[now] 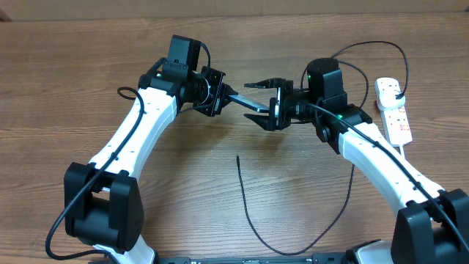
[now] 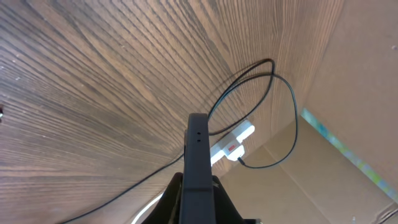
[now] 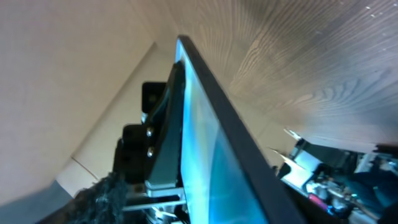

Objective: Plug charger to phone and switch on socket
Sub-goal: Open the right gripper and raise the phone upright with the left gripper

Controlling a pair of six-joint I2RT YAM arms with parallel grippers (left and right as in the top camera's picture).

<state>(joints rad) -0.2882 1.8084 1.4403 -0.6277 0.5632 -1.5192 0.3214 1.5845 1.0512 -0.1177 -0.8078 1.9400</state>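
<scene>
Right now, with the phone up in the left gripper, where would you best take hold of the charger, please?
Grip the charger just behind its connector tip, coming straight down from above with the jaws across the cable. That end lies flat and straight on the table, with bare wood on both sides.

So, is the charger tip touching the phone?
Apart. Overhead view shows the charger tip lying on the table, well away from the phone in the left gripper.

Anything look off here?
The phone is off the table, clamped on edge in the left tool, with the right tool open around its other end. The charger lies loose on the wood, tip unconnected.
</scene>
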